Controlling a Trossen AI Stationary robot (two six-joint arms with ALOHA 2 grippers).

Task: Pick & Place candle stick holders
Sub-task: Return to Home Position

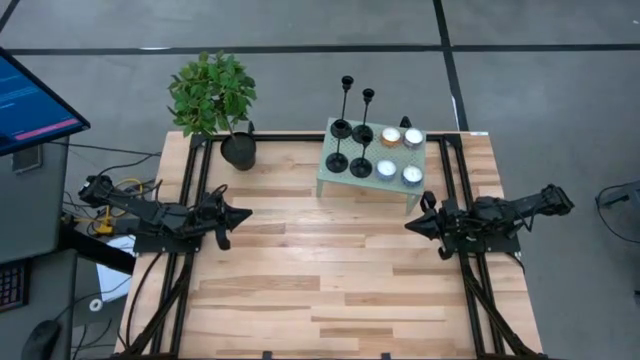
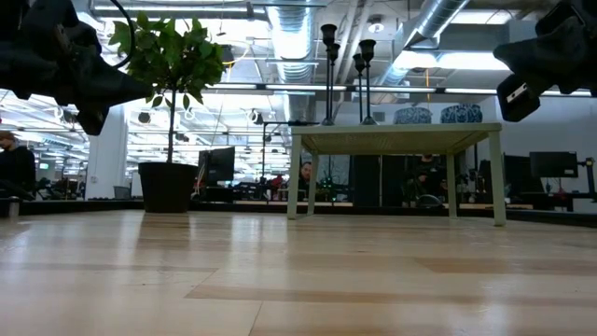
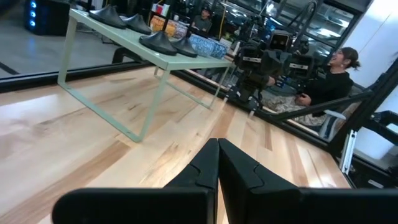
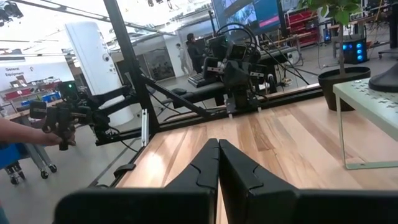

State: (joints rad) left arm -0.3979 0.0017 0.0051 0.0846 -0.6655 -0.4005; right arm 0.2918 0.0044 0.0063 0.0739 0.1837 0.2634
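Several black candle stick holders stand on their disc bases on a small pale green stand at the table's far middle. All are tall, with cup tops high up. They also show in the low view, and their bases show in the left wrist view. My left gripper hovers shut and empty at the table's left, pointing right. My right gripper hovers shut and empty at the table's right, pointing left, just near of the stand.
Several white and orange tealights sit on the stand's right half. A potted plant stands at the far left of the table. Bare wood lies between the two grippers and toward the near edge. People sit in the room beyond the table.
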